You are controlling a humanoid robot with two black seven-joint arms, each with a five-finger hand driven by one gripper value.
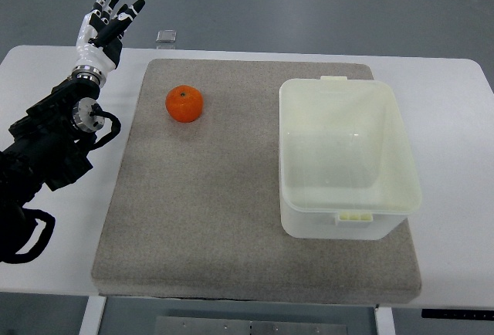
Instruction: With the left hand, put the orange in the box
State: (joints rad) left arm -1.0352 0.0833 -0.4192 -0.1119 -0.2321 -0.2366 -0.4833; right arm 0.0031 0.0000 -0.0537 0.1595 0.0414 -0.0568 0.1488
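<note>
An orange [184,104] lies on the grey mat [208,211], toward the mat's far left corner. A translucent white box [345,157] stands on the mat's right half with nothing visible inside it. My left hand [109,20] is raised over the table's far left corner, fingers spread and holding nothing. It is well left of and beyond the orange, with no contact. The black left arm [54,142] comes in from the picture's left edge. My right hand does not show.
The mat lies on a white table [455,150]. A small clear object [166,38] sits at the table's far edge, just beyond the mat. Grey floor surrounds the table.
</note>
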